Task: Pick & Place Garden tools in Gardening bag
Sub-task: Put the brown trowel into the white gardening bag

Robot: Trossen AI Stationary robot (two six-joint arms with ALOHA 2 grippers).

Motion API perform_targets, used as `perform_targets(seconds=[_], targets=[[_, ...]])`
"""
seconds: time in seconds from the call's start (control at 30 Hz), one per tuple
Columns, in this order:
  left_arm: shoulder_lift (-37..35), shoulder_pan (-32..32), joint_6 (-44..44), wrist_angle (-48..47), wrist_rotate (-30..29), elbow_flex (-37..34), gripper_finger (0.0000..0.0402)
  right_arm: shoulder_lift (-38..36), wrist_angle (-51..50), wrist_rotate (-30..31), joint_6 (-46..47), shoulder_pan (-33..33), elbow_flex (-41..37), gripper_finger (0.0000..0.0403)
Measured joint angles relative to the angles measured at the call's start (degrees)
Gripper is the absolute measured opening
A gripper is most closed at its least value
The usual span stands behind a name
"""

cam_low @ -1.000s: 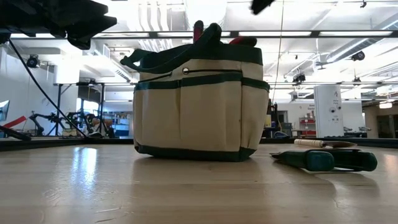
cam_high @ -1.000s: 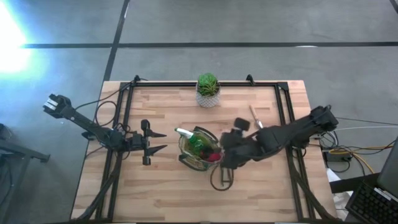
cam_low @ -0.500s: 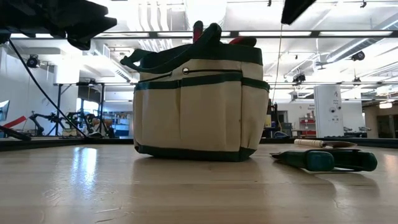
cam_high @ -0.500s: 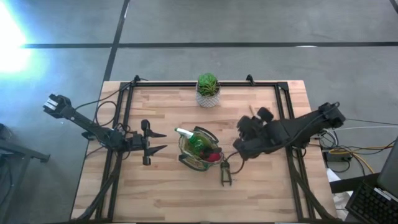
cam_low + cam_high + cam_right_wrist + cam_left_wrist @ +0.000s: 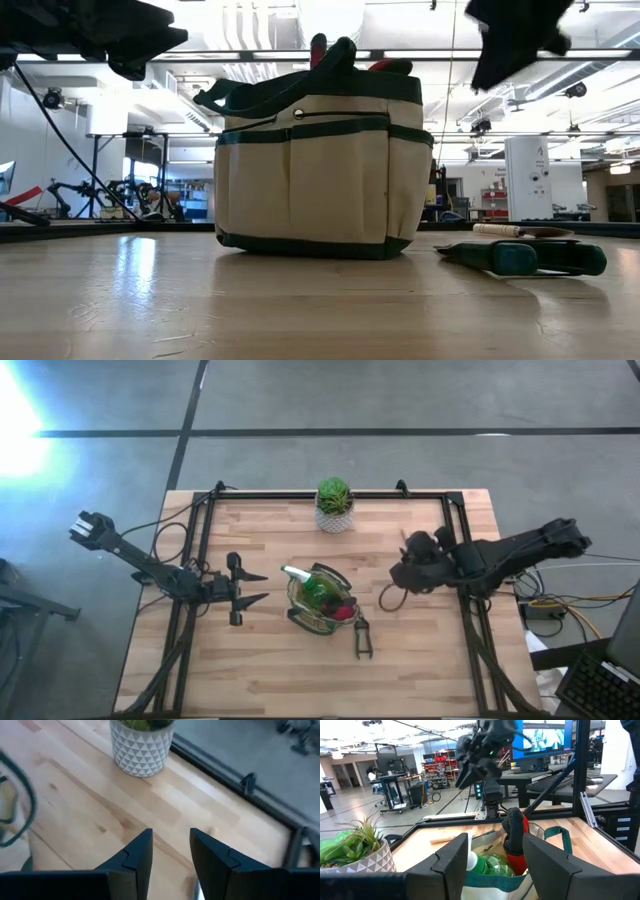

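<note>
Right hand point(image 5: 405, 572), fingers apart and holding nothing, hovers over the wooden table point(image 5: 270, 660) beside the cream-and-olive fabric gardening bag point(image 5: 320, 600); dark pruners point(image 5: 362, 638) lie near the bag. Left hand point(image 5: 250, 589) waits open.

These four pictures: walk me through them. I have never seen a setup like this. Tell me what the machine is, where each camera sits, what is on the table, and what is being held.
Two dark robot arms work at a wooden table. One camera looks straight down, one sits at table height, and one rides on each wrist. The left gripper waits open beside the gardening bag, which already holds a green spray bottle and a red-and-black piece. The right gripper, open and empty, hovers on the bag's other side, near a wooden-handled tool. A pruner lies on the table by the bag. A potted plant stands at the far edge. Nothing is held.
</note>
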Motion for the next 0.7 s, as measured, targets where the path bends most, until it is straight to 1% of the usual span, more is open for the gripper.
perform_targets(seconds=[0.13, 0.3, 0.4, 0.47, 0.53, 0.7], targets=[[0.0, 0.0, 0.0, -0.6, 0.0, 0.0, 0.0193, -5.1, 7.7, -5.2, -3.8, -5.5, -8.3, 0.0121], [0.0, 0.0, 0.0, -0.9, 0.0, 0.0, 0.0193, -9.4, 11.5, -8.9, -5.2, -12.0, -15.2, 0.0127], [0.0, 0.0, 0.0, -0.9, 0.0, 0.0, 0.0193, -10.4, 13.4, -14.3, -7.7, -16.6, -16.9, 0.0130], [0.0, 0.0, 0.0, -0.9, 0.0, 0.0, 0.0193, -10.3, 14.5, -16.7, -10.8, -19.7, -17.7, 0.0130], [0.0, 0.0, 0.0, -0.9, 0.0, 0.0, 0.0193, -9.8, 16.2, -18.5, -13.9, -22.9, -17.9, 0.0128], [0.0, 0.0, 0.0, -1.1, 0.0, 0.0, 0.0193, -7.3, 21.2, -26.6, -22.3, -32.2, -18.2, 0.0121]])
